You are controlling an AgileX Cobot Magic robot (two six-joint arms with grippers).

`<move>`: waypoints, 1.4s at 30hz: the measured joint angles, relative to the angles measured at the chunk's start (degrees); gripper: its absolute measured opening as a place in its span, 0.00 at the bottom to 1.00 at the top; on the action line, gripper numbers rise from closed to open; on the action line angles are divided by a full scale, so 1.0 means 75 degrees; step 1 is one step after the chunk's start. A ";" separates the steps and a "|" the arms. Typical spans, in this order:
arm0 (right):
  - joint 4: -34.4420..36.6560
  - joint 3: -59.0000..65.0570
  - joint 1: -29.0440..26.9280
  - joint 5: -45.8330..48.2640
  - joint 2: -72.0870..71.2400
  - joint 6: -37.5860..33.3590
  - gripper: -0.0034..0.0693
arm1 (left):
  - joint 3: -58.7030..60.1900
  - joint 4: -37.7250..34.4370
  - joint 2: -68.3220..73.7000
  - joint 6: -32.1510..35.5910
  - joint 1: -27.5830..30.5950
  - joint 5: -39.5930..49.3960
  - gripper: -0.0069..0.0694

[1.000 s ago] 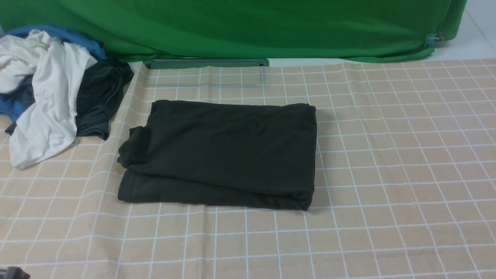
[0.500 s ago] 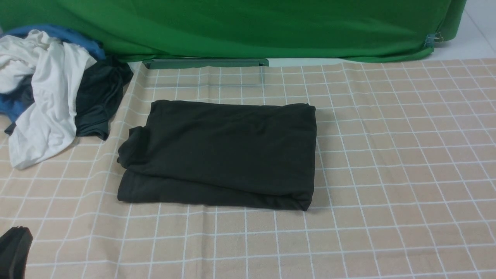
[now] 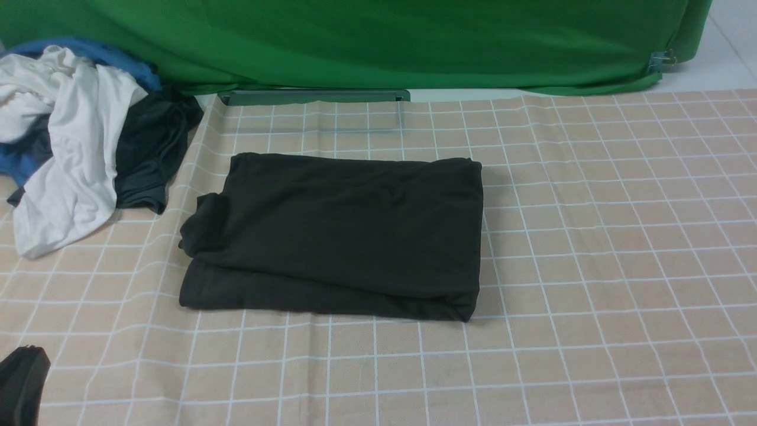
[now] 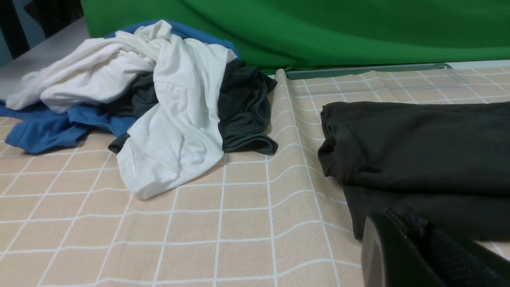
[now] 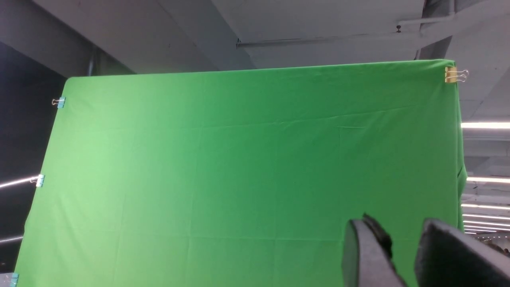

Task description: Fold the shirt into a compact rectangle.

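The black shirt (image 3: 340,234) lies folded into a thick rectangle in the middle of the checked tablecloth (image 3: 603,248), with a layer sticking out along its near edge. No logo or collar shows. The left wrist view has the shirt (image 4: 418,143) close by. My left gripper (image 4: 406,218) is shut and empty, low over the cloth just short of the shirt's near left corner. It shows as a dark tip (image 3: 20,384) at the front view's bottom left. My right gripper (image 5: 398,225) is open and empty, pointing up at the green backdrop (image 5: 239,167), outside the front view.
A heap of clothes sits at the back left: a white garment (image 3: 65,148), a blue one (image 3: 106,56) and a dark grey one (image 3: 148,154). The green backdrop (image 3: 378,41) hangs behind the table. A green bar (image 3: 313,96) lies along the far edge.
My left gripper has come down further into the front view's bottom left corner, then stopped. The shirt has not moved.
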 joint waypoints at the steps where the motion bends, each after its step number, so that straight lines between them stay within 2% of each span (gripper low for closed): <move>1: 0.0000 0.0000 0.0000 0.0000 0.0000 0.0000 0.37 | 0.0000 0.0000 0.0000 -0.0011 0.0000 0.0000 0.12; 5: 0.0000 0.0000 0.0000 0.0033 -0.0007 -0.0143 0.37 | 0.0000 0.0000 0.0000 -0.0019 0.0000 0.0000 0.12; 8: 0.0000 0.0000 -0.0120 0.0645 -0.0132 -0.0434 0.37 | 0.0000 0.0000 0.0000 -0.0019 0.0000 0.0000 0.12; 9: 0.0000 0.0000 -0.0428 0.1455 -0.0180 -0.0639 0.37 | 0.0000 0.0000 0.0000 -0.0019 0.0000 0.0000 0.12; 11: 0.0000 0.0069 -0.0773 0.2193 -0.0196 -0.0856 0.37 | 0.0000 0.0000 0.0000 -0.0019 0.0000 0.0000 0.12; 13: 0.0000 0.0403 -0.1473 0.3385 -0.0196 -0.1116 0.37 | 0.0000 0.0000 0.0000 -0.0019 0.0000 0.0000 0.12; 16: 0.0000 0.1059 -0.2019 0.3982 -0.0214 -0.1223 0.37 | 0.0000 0.0000 0.0000 -0.0019 0.0000 0.0000 0.12; 21: 0.0000 0.2357 -0.2525 0.4174 -0.0501 -0.1249 0.37 | 0.0000 0.0000 0.0000 -0.0019 0.0000 0.0000 0.12; 26: -0.0007 0.3473 -0.2550 0.4265 -0.1276 -0.1055 0.37 | 0.0000 0.0003 0.0001 -0.0019 0.0000 0.0000 0.12; 32: -0.0007 0.3565 -0.2550 0.4252 -0.1463 -0.0555 0.37 | 0.0000 0.0003 0.0001 -0.0019 0.0000 -0.0003 0.12; 42: -0.0007 0.3565 -0.2550 0.4252 -0.1478 -0.0477 0.37 | 0.0000 0.0003 0.0001 -0.0019 0.0000 0.0022 0.12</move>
